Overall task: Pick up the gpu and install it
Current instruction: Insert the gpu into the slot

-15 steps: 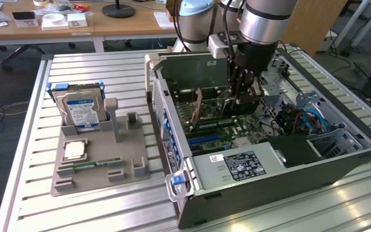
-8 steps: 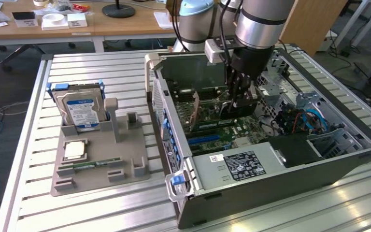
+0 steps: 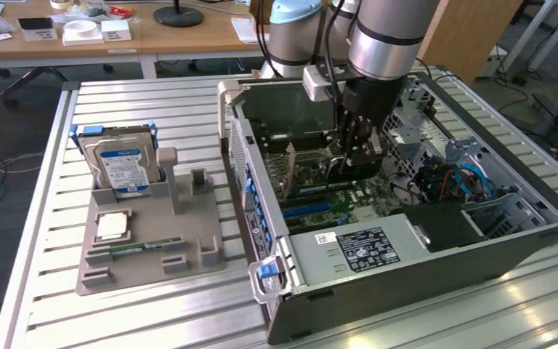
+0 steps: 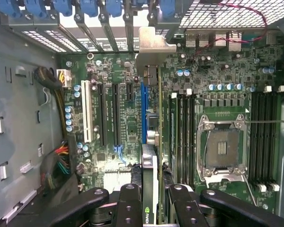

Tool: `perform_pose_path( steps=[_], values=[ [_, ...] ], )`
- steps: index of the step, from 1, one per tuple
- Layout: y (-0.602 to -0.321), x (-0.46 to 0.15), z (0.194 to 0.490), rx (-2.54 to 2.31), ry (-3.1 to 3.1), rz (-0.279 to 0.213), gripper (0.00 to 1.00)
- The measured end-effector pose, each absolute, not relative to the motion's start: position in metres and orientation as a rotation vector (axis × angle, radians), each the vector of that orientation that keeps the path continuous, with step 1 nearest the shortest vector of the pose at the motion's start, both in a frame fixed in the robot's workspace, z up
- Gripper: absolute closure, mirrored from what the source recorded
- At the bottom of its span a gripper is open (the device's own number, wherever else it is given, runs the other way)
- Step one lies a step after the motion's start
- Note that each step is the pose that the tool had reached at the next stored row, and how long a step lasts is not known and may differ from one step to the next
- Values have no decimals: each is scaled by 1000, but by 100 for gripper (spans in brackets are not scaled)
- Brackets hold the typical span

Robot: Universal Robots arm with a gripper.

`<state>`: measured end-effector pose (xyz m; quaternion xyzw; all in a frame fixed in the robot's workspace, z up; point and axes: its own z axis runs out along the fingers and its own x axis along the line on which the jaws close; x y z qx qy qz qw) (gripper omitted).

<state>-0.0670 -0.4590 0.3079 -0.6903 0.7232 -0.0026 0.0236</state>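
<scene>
Inside the case [image 3: 434, 269] on the slatted table [image 3: 143, 313], my claw [image 3: 357, 161] grips the gpu [image 4: 149, 165]; wooden desks [image 3: 211, 33] stand far behind.

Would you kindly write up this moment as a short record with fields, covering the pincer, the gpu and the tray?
pincer: the pincer is shut on the gpu, inside the open computer case
gpu: held edge-on over the motherboard, silvery bracket at the end far from the pincer
alignment: runs along the blue slot; whether it is seated cannot be told
tray: the tray sits outside the case, with the hard drive standing and the memory stick flat
</scene>
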Motion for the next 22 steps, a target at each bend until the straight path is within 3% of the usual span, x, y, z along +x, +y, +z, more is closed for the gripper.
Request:
perform_pose_path(
  steps=[22],
  values=[
    [-459,-71,291,-2138,2236,-9,73]
  ],
)
